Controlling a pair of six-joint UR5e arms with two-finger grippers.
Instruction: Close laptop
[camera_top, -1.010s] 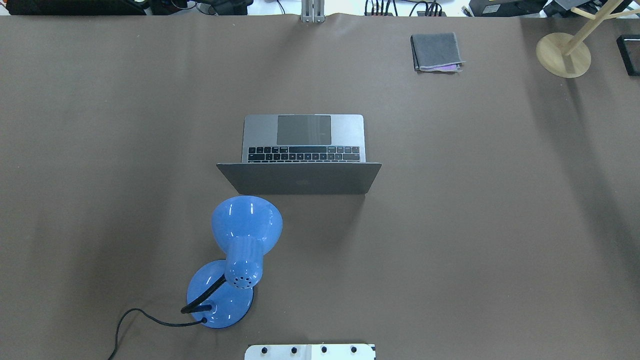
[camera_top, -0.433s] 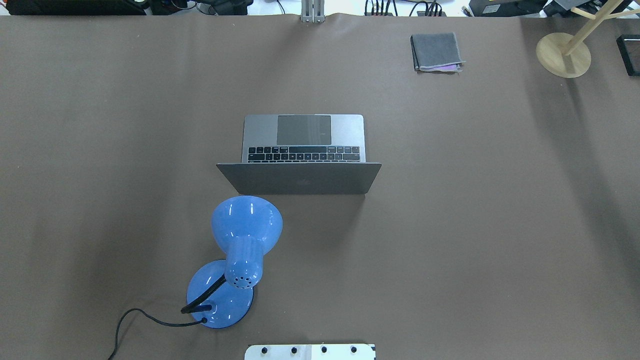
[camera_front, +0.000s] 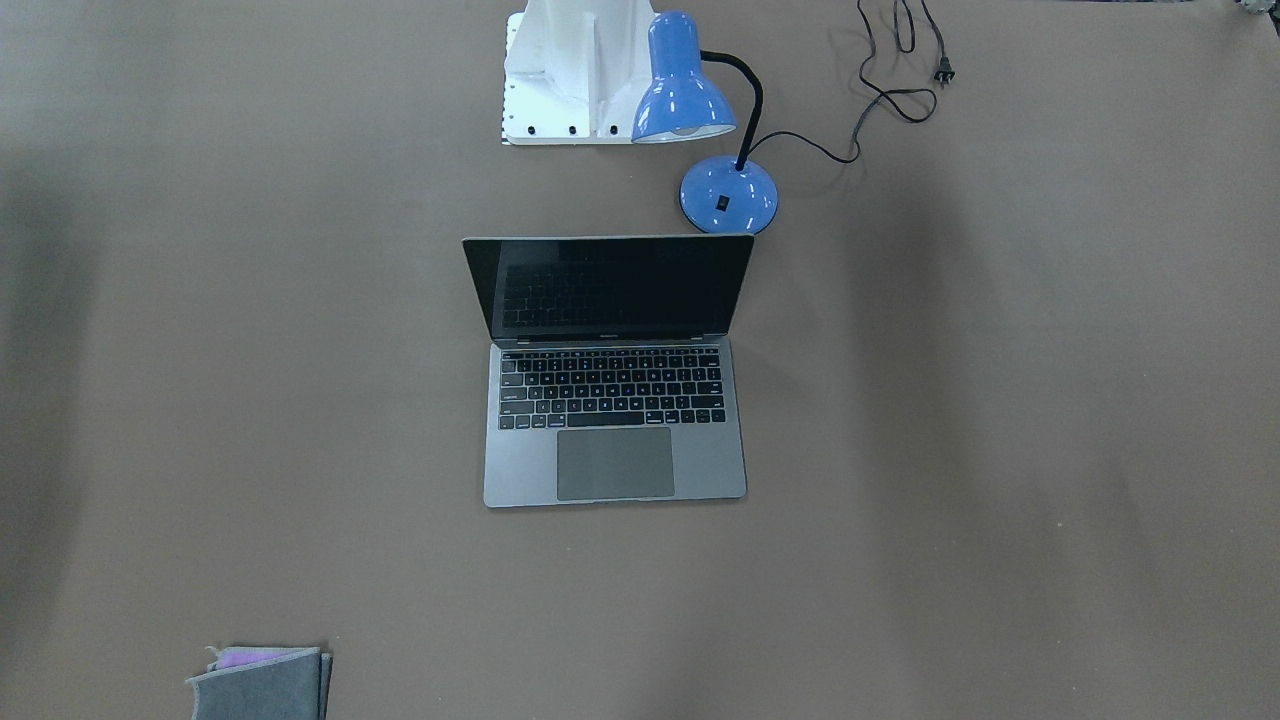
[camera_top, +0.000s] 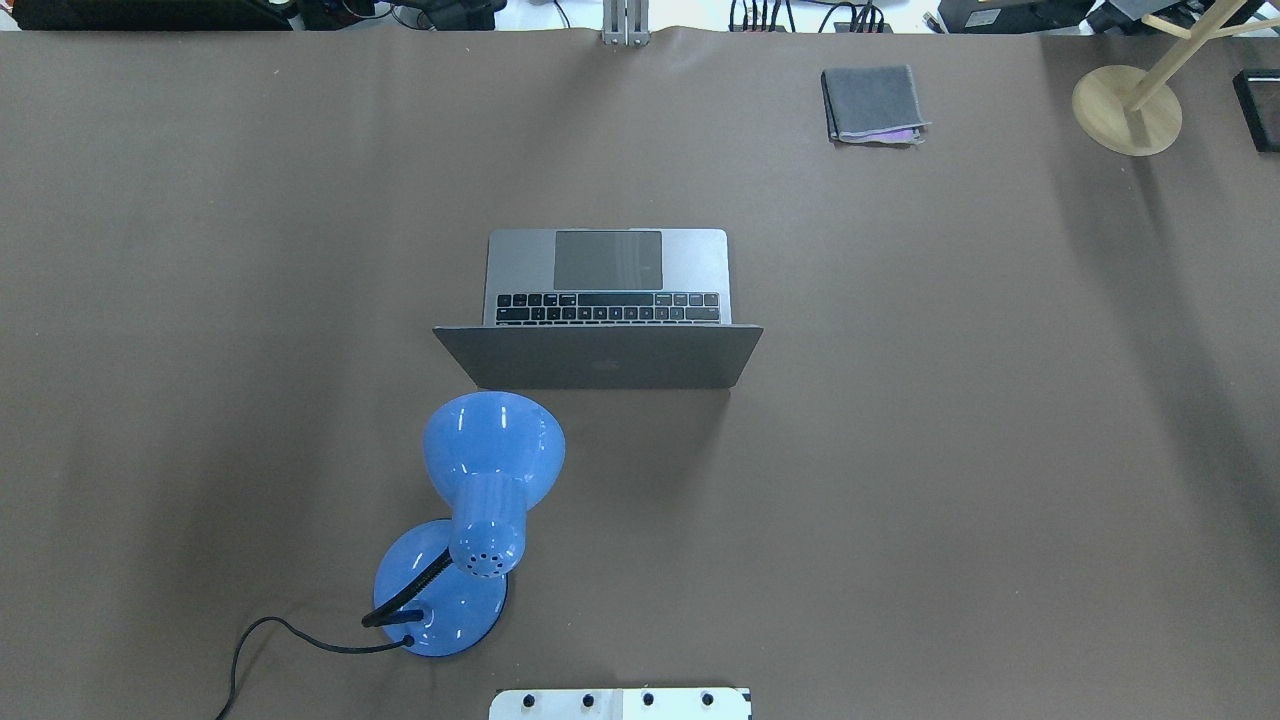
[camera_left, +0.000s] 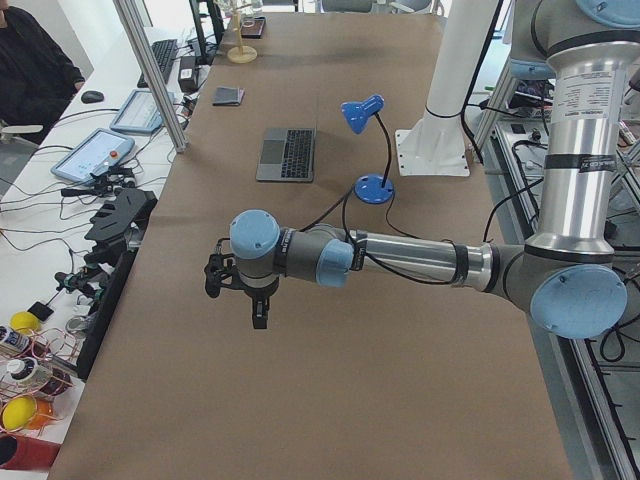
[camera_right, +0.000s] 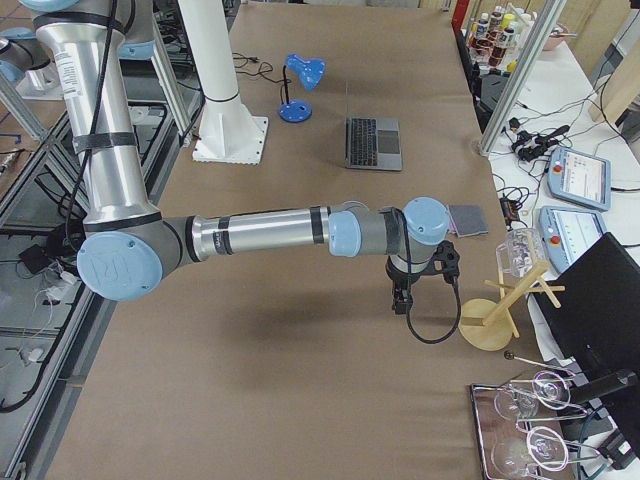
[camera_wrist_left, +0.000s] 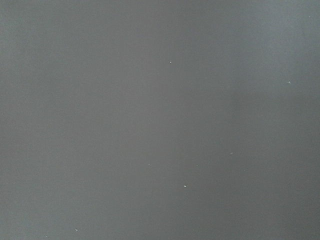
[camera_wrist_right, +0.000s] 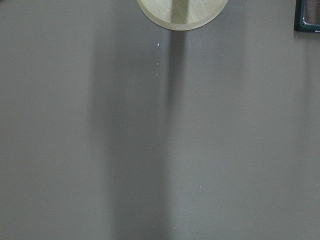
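The laptop (camera_top: 608, 268) stands open in the middle of the brown table, its lid (camera_top: 600, 358) upright and facing away from the robot. The front-facing view shows its dark screen and black keys (camera_front: 613, 388). It also shows in the left view (camera_left: 287, 153) and the right view (camera_right: 372, 142). My left gripper (camera_left: 258, 312) hangs over bare table far from the laptop, toward the table's left end. My right gripper (camera_right: 400, 300) hangs over bare table toward the right end. I cannot tell whether either is open or shut. The left wrist view shows only table surface; the right one also shows the wooden stand's base and a dark object.
A blue desk lamp (camera_top: 480, 500) stands just behind the laptop lid on the robot's side, its cord (camera_top: 270, 630) trailing left. A grey felt pouch (camera_top: 872, 104) lies at the far right. A wooden stand (camera_top: 1127, 108) sits at the far right corner, near the right gripper (camera_right: 495, 315).
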